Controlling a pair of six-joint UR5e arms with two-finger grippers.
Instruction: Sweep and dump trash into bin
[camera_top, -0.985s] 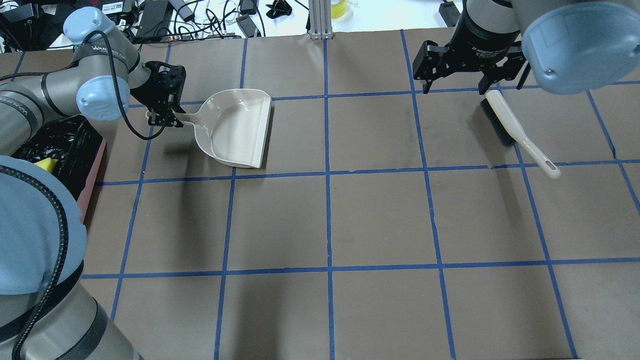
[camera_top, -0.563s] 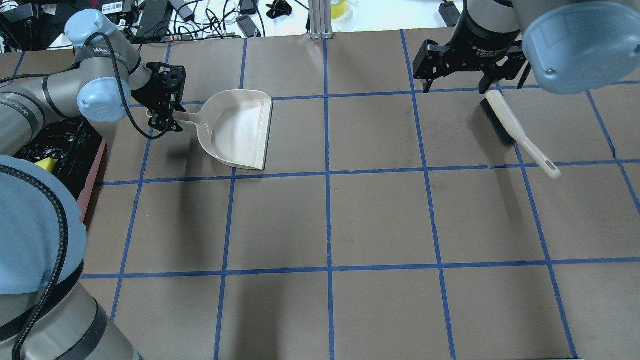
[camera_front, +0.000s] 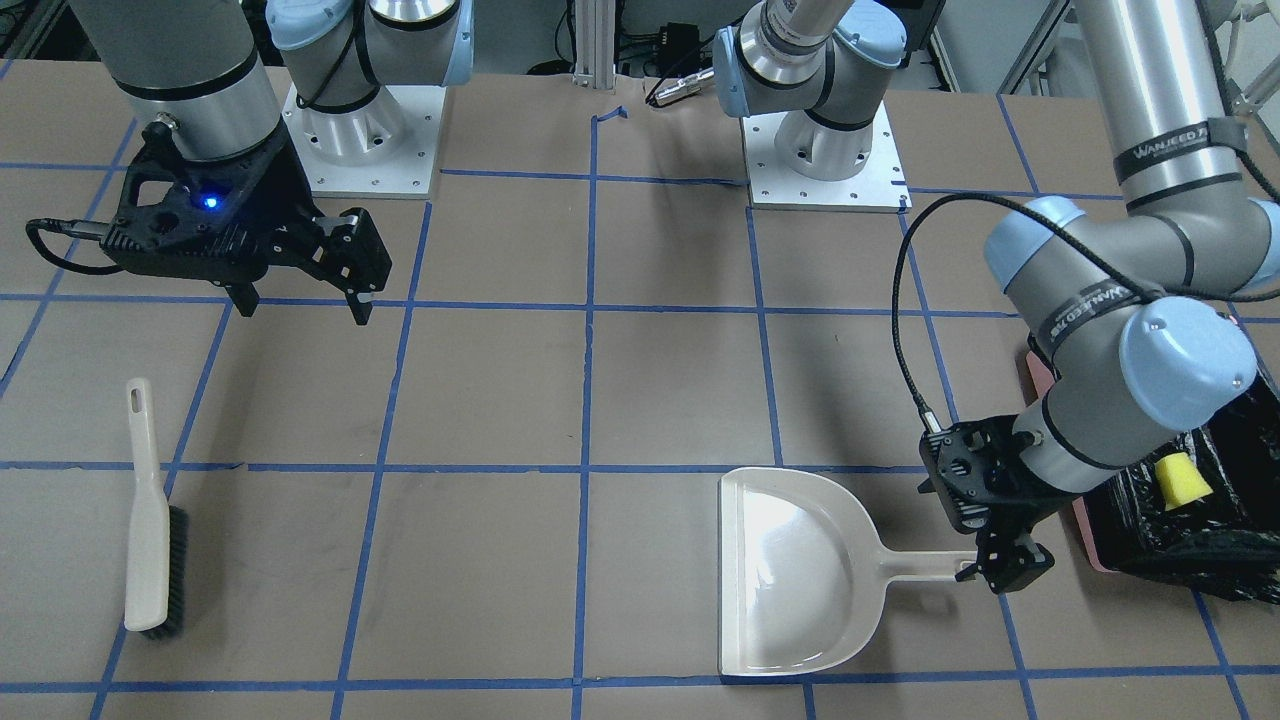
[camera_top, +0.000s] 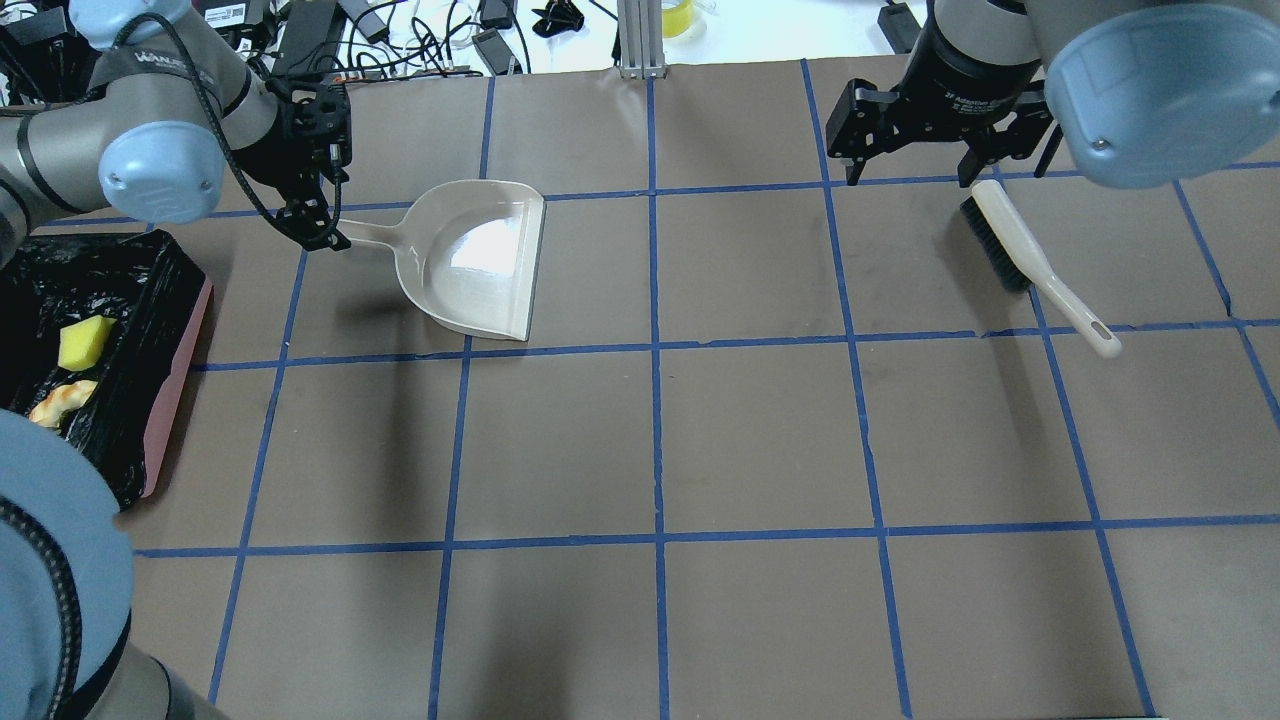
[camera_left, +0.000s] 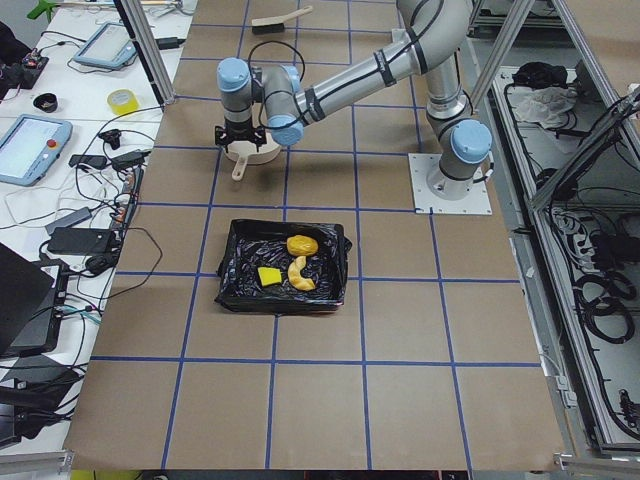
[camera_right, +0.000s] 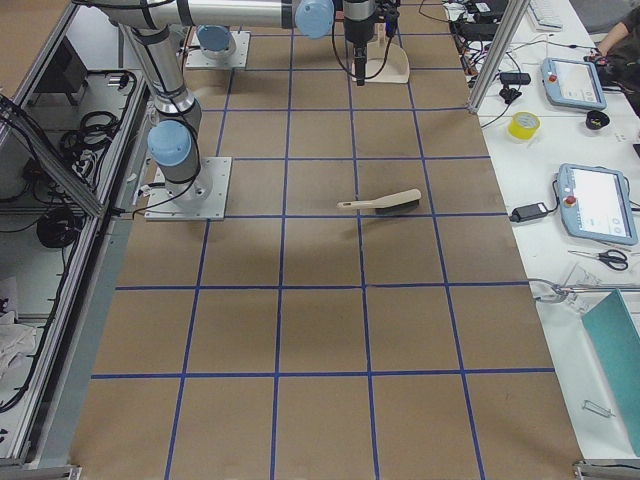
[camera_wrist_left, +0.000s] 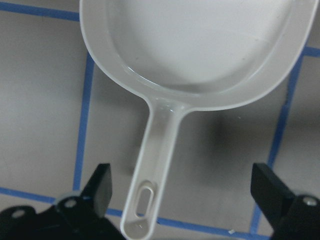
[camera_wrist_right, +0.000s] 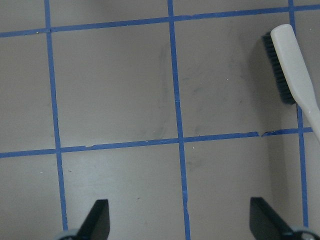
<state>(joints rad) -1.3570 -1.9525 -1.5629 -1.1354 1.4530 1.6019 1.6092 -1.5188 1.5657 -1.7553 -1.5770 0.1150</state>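
Brown table (camera_top: 760, 440), blue tape grid (camera_top: 660, 538), cluttered bench (camera_left: 80, 105)

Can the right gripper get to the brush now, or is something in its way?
Probably yes. The right gripper is open and hangs close to the brush, which lies alone on the table with nothing on it or beside it.
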